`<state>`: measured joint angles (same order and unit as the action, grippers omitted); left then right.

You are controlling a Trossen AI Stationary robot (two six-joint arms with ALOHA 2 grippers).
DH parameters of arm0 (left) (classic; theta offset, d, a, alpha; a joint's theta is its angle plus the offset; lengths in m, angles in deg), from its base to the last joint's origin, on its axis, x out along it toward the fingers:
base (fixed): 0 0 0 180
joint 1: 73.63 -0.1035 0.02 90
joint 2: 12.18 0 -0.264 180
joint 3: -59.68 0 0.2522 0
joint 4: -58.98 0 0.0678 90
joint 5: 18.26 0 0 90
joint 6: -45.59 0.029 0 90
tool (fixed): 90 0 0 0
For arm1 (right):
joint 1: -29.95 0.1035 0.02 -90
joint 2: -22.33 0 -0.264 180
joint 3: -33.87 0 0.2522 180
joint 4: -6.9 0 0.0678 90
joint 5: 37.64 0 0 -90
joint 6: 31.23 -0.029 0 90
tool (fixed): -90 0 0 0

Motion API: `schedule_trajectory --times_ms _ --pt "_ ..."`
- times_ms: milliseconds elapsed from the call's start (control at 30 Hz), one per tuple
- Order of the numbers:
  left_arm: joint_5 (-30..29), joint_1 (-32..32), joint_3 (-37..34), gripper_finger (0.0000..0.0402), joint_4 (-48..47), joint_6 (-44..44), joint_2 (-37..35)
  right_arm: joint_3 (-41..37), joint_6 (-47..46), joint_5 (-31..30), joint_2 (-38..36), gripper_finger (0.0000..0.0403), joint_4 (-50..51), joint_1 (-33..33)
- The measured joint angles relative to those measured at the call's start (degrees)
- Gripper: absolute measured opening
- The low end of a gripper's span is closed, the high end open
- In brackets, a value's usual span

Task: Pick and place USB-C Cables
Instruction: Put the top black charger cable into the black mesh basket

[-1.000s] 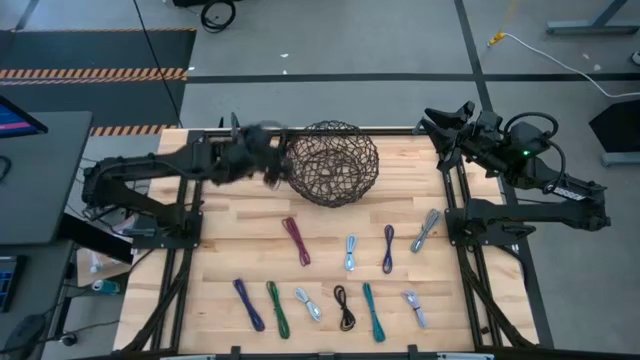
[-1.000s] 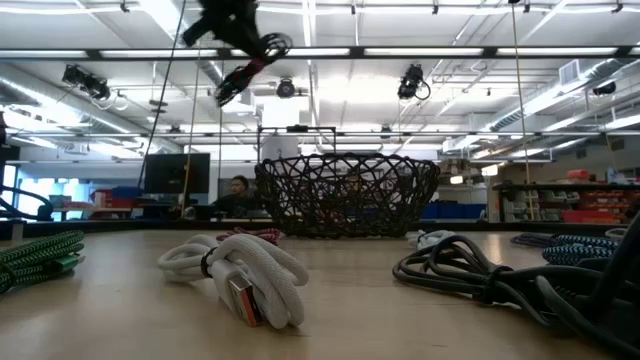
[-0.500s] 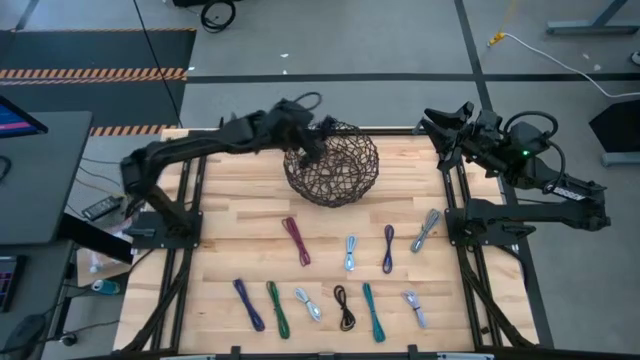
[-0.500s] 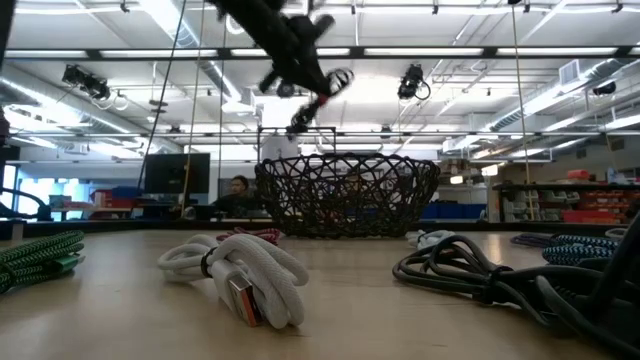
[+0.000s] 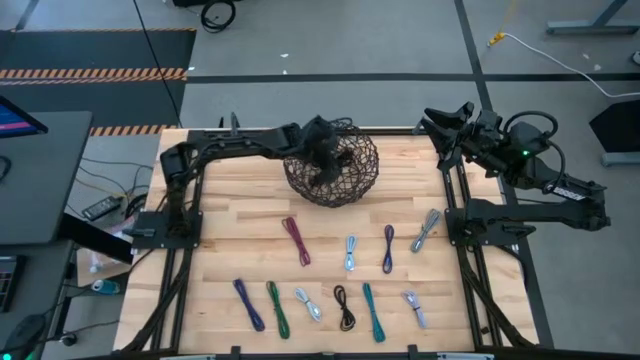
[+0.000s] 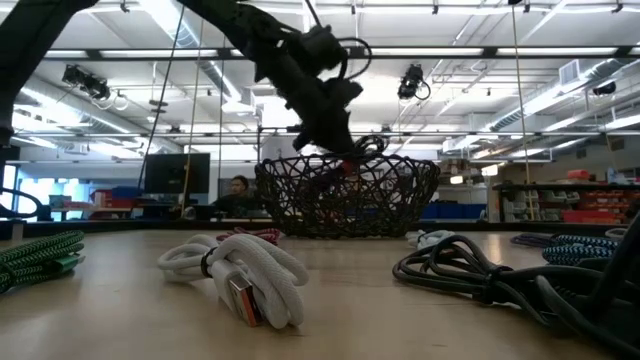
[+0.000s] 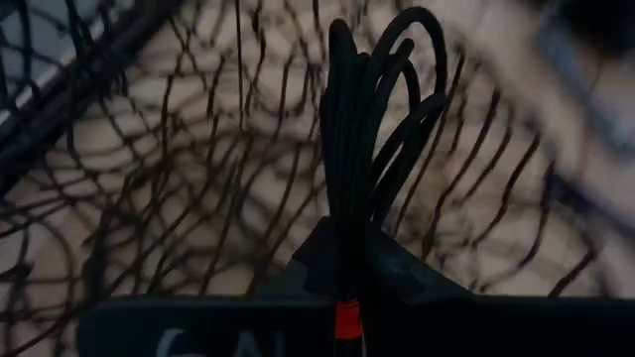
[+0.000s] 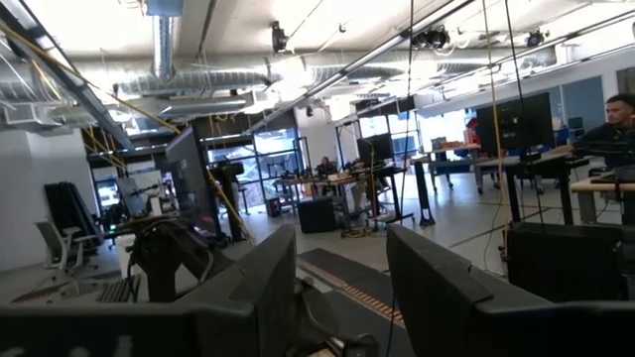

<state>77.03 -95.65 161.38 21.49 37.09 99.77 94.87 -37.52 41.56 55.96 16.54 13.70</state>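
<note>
Left pincer [image 5: 325,165] clamped on folded black cable [image 7: 372,129], hanging over wire basket [image 5: 362,170] at bench's far edge. Advice: lower cable inside rim, then release, avoid snagging mesh. Right pincer [image 8: 337,288] parked at far right corner, fingers apart, empty.

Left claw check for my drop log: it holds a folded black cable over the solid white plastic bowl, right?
Not quite. The left claw does hold the folded black cable, but over a dark woven wire basket, not a white plastic bowl, as the high view shows.
</note>
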Motion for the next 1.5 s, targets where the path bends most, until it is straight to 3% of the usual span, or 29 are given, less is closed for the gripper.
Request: schedule_trajectory --times_ms 133,300,500,1233,1500 --pt "2.3 -0.1 1.4 0.0019 -5.5 7.9 0.5 0.0 0.0 0.0 0.0 0.0165 0.0 0.0" --pt "6.9 0.0 1.4 0.0019 -4.1 16.4 0.4 0.0 0.0 0.0 0.0 0.0165 0.0 0.0" --pt "8.1 0.1 1.4 0.0019 -7.0 23.7 0.3 0.0 0.0 -0.2 0.0 0.0165 -0.1 0.0" --pt "10.4 -0.3 1.4 0.0019 -8.4 28.7 4.5 0.0 0.0 0.0 0.0 0.0165 -0.1 0.0" --pt "10.4 -0.3 1.4 0.0099 -6.6 28.8 4.5 0.0 0.0 0.0 0.0 0.0165 -0.1 0.0"
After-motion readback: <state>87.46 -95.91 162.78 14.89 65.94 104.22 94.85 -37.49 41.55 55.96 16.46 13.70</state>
